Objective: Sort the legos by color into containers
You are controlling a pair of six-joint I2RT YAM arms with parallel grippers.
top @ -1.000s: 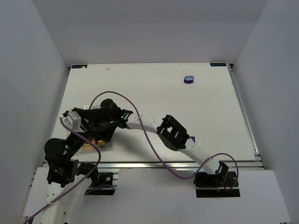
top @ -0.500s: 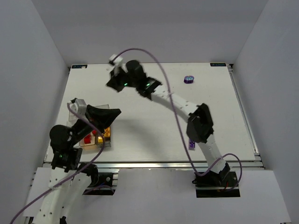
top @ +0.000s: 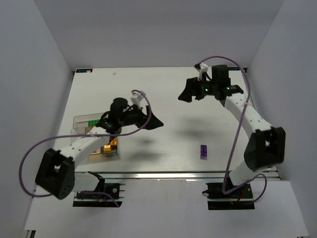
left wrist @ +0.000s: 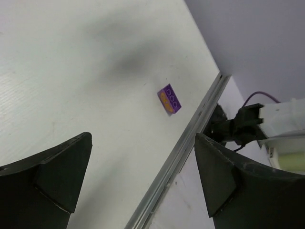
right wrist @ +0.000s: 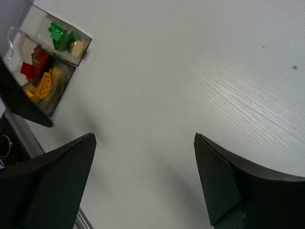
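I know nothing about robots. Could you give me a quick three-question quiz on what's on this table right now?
1. True or false: the left gripper is holding the purple brick.
2. Which colour is missing from the containers in the right wrist view? A green, B red, C purple, D yellow.
3. Fill in: the right gripper is ____ and holds nothing.

Key:
1. False. The brick lies on the table, and the gripper is open.
2. C.
3. open.

Purple lego (top: 203,150) on table (top: 163,84), containers (top: 79,121) at left, perhaps part-filled
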